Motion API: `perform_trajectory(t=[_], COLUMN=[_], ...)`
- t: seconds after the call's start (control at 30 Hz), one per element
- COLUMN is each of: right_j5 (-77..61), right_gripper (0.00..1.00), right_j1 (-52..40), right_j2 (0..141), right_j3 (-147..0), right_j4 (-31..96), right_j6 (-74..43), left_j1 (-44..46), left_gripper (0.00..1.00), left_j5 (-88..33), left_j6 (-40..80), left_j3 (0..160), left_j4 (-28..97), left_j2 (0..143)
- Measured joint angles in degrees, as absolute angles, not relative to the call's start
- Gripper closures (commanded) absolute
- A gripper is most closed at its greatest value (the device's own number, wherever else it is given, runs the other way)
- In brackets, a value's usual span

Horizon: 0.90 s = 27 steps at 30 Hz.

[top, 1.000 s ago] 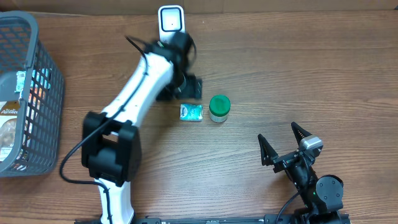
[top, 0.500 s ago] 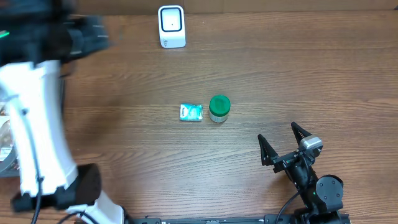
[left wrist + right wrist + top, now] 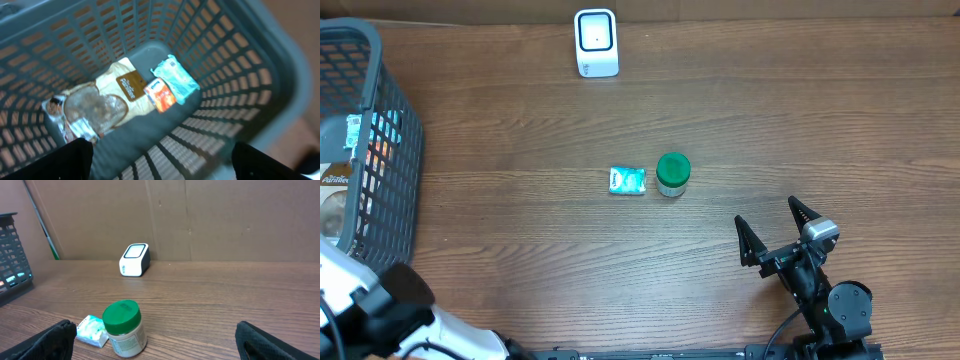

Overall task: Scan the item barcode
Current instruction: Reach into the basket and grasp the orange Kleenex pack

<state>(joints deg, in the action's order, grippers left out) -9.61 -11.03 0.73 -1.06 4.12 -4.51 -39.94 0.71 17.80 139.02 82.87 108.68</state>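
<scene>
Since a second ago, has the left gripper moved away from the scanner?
Yes. The left gripper swung from beside the scanner leftward and down the overhead view, and is now open above the basket.

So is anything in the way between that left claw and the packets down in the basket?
Nothing visible does. The left gripper hangs open over the basket. The orange packet, teal packet and brown-labelled bag lie uncovered on its floor, with only open space above them.
</scene>
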Motion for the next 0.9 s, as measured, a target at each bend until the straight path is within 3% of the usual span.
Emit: perform_trajectory(t=[0.43, 0.9], right_j5=[-9.58, -9.61], right_gripper=[0.00, 0.00], right_j1=[-11.03, -11.03], right_j2=[0.73, 0.73], right_j3=[-1.06, -1.06], right_j4=[4.12, 4.14], right_j6=[-4.49, -4.49], left_j1=[-40.12, -40.12], left_gripper=[0.11, 0.08], left_j5=[-4.58, -7.35], left_j6=[0.62, -7.79], left_j3=[137.93, 137.69], left_j4=[77.08, 75.09], left_j2=[131.98, 141.51])
